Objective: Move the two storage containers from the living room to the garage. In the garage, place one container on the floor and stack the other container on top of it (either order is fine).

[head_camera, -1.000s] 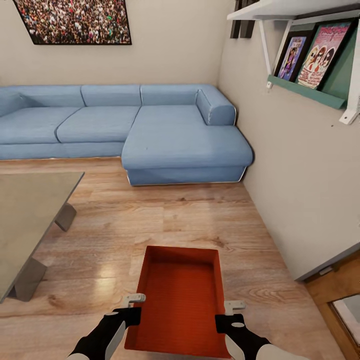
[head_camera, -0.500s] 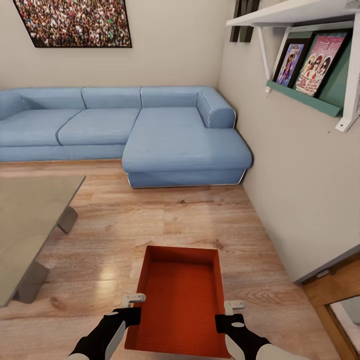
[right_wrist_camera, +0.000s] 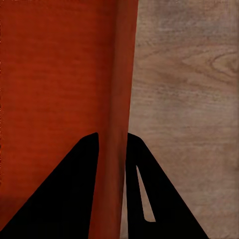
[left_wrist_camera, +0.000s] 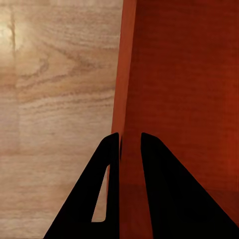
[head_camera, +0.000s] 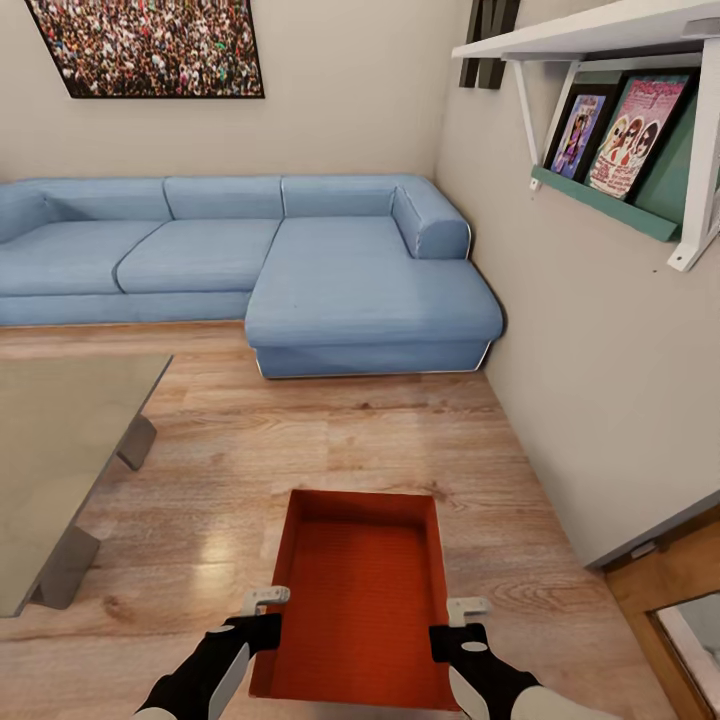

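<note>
Head view: bin riding between two thin pinches, still in the living room

Both arms are carrying one orange-red bin (head_camera: 362, 600) low in front of the robot, at about 6 o'clock in the head view, above the light wood floor (head_camera: 330, 440). The left gripper (head_camera: 262, 612) is pinching the bin's left wall and the right gripper (head_camera: 462, 618) is pinching its right wall. In each wrist view the two dark fingers are straddling a thin wall, one finger inside and one outside, closed onto it: left (left_wrist_camera: 129, 144), right (right_wrist_camera: 112, 142).

A blue sofa (head_camera: 300, 260) is sitting at 12 o'clock, a grey-beige coffee table (head_camera: 60, 450) at 9 o'clock, a cream wall (head_camera: 600, 380) with a shelf (head_camera: 600, 190) at 2 to 3 o'clock, and a wooden door frame (head_camera: 665, 580) at 4 o'clock.

Judging from this, the haul to the garage is barely beginning. The main risk is the grip itself: each pincer is holding only a narrow strip of wall near the robot's end of the bin, so the far end may be sagging, and a jolt or a sharp turn of the base could let a wall slide out. If the arms drift apart or together, the bin could twist free. Turning toward the door, the bin's corner could be clipping the frame or the wall
</note>
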